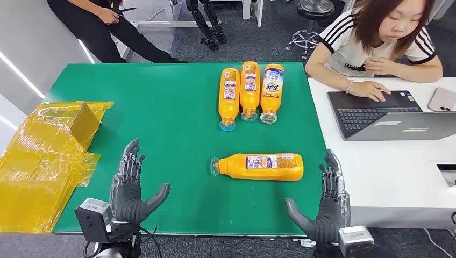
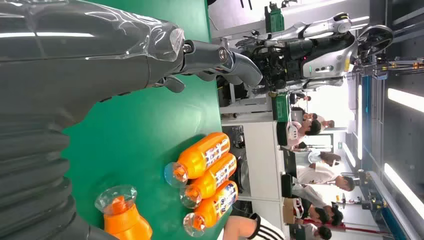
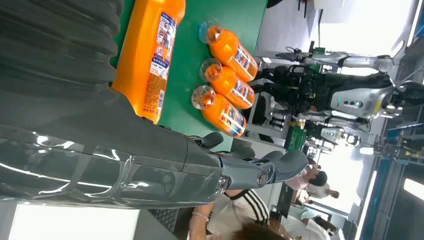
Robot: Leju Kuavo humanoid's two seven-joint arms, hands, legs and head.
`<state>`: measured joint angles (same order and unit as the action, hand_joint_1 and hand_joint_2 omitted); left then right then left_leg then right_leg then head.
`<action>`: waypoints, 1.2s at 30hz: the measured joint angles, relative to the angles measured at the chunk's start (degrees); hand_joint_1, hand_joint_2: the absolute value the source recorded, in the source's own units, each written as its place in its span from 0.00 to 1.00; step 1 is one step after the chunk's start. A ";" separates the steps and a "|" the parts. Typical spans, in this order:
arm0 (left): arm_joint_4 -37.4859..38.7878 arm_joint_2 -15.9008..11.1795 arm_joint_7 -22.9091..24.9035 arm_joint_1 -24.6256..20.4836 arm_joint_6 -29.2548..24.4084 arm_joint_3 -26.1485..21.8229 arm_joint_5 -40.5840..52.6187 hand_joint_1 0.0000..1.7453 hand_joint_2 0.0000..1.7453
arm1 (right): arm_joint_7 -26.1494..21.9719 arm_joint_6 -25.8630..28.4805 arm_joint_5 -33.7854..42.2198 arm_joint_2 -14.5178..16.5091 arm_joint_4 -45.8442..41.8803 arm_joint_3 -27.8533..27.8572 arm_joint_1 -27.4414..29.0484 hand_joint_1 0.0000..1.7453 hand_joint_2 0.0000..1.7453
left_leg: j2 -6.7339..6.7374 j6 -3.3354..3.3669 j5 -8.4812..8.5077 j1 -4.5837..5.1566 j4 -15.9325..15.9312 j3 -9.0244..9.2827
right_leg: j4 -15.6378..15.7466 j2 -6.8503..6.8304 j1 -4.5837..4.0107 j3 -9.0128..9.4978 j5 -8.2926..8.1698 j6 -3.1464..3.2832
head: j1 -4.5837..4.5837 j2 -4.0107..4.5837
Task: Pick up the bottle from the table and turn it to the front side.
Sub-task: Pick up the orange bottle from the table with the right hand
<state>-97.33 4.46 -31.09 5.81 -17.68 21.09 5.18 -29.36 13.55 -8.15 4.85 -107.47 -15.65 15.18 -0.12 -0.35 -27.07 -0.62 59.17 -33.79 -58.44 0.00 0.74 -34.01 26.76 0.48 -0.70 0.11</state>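
Note:
An orange bottle (image 1: 261, 166) lies on its side on the green table (image 1: 161, 102), clear cap to the left, small-print label up. It also appears as a bottle (image 3: 150, 55) in the right wrist view and as a capped end (image 2: 120, 212) in the left wrist view. My left hand (image 1: 130, 185) stands open at the table's near edge, well to the left of the bottle. My right hand (image 1: 322, 204) stands open just right of and nearer than the bottle's base, touching nothing. Both hands hold nothing.
Three more orange bottles (image 1: 249, 91) lie side by side at the back of the table, caps toward me. Yellow plastic-wrapped boxes (image 1: 45, 153) sit at the left edge. A person works at a laptop (image 1: 387, 115) on the white desk to the right.

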 joint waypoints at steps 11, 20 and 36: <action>0.00 0.54 0.29 0.01 0.50 0.00 0.85 0.00 1.00 | 0.56 0.69 -0.96 0.00 -0.02 -0.36 0.23 0.00 1.00 | 0.00 0.00 0.00 0.00 0.00 0.00 | 0.00 0.00 0.00 0.00 0.00 0.00 | 0.00 0.00; -0.01 1.04 0.42 -0.01 1.08 -0.09 1.49 0.00 1.00 | 0.99 -2.08 -2.17 0.01 -0.04 -0.31 -0.03 0.00 1.00 | 0.00 0.00 0.00 0.00 0.00 0.00 | 0.00 0.00 0.00 0.00 0.00 0.00 | 0.00 0.00; -0.64 1.68 0.69 0.00 1.12 -1.02 1.90 0.00 1.00 | 1.26 -4.42 -3.08 0.17 -0.04 0.02 -0.85 0.00 1.00 | 0.00 0.00 0.00 0.00 0.00 0.00 | 0.00 -0.01 0.00 0.01 0.00 0.00 | 0.00 0.00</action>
<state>-97.97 6.14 -30.40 5.81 -16.57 20.07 7.08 -28.11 9.14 -11.23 5.02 -107.51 -15.63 14.33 -0.12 -0.35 -27.07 -0.62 59.17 -33.79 -58.44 -0.01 0.75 -34.00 26.76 0.48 -0.70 0.11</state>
